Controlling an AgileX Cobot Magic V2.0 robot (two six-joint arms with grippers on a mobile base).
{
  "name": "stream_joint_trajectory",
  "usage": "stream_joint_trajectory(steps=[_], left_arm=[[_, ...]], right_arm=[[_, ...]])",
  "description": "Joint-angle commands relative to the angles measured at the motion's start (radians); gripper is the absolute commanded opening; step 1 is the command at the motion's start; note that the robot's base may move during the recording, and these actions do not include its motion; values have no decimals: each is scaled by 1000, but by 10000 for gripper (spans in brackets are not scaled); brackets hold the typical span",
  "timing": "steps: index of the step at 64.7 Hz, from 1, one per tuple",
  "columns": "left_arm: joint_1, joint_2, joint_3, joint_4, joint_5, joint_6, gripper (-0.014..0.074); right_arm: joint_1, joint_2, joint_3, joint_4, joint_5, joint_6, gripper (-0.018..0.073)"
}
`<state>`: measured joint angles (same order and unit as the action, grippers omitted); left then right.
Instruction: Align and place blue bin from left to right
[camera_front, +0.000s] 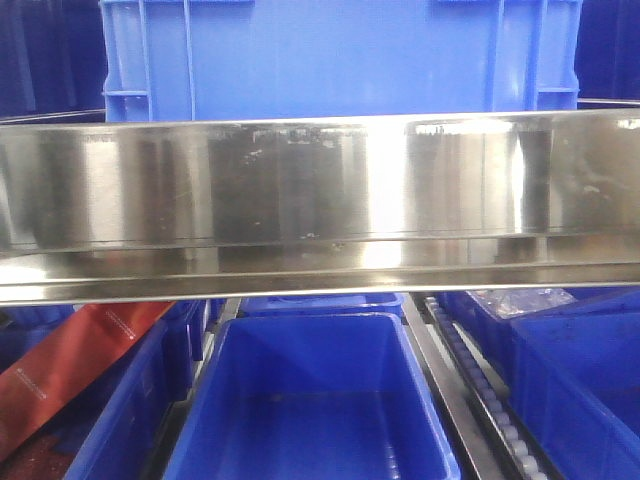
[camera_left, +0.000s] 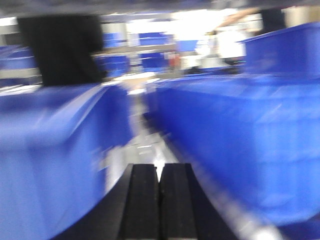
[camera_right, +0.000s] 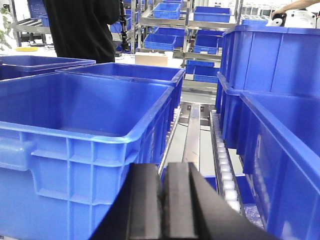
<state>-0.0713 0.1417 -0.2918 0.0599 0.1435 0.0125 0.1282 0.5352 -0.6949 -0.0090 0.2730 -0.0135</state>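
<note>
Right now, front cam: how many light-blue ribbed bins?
1: the blue bin at top center, behind and above the steel shelf. The darker bins below show mostly their smooth insides. More may be hidden behind the shelf.

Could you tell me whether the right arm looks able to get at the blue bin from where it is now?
Probably yes: the right pincer, shut, sits beside the blue bin with nothing between them.

A narrow lane of roller track (camera_right: 222, 170) runs between the blue bin (camera_right: 85, 150) on the left and stacked bins (camera_right: 270, 65) on the right. A steel rail (camera_front: 320, 180) crosses the front view, walling off the lighter bin (camera_front: 340, 60) behind it.
</note>
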Motion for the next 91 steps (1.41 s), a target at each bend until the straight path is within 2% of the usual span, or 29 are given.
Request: stream_joint_trajectory(steps=[1,8,12,14,18,76,81,91], left_arm=[[59,-84,96,-12,-6,8,-111],[95,-142,232,-67,-27,8,-111],[95,-142,292,-77,-99,8,-111],[95,-142,292,-77,-137,8,-111],[95,-142,292,-75,-71,8,-111],[95,-142,292,-75,-81,8,-111],[95,-142,292,-75,-81,8,-111],[95,-142,292,-75,-81,8,-111]], right_arm=[[-5,-7,3,-6,-26,-6,-62],[-5,-7,3,-6,-26,-6,-62],[-5,-9,3,-6,-24,-6,-62],[-5,-9,3,-6,-24,-6,-62],[-5,-8,3,-6,-27,-6,-62],[-6,-11,3,-18,-26,-6,-62],[-28,-23,25,-14,-38,-9,-62],[-157,-115,152,124,-99,-139,-62]])
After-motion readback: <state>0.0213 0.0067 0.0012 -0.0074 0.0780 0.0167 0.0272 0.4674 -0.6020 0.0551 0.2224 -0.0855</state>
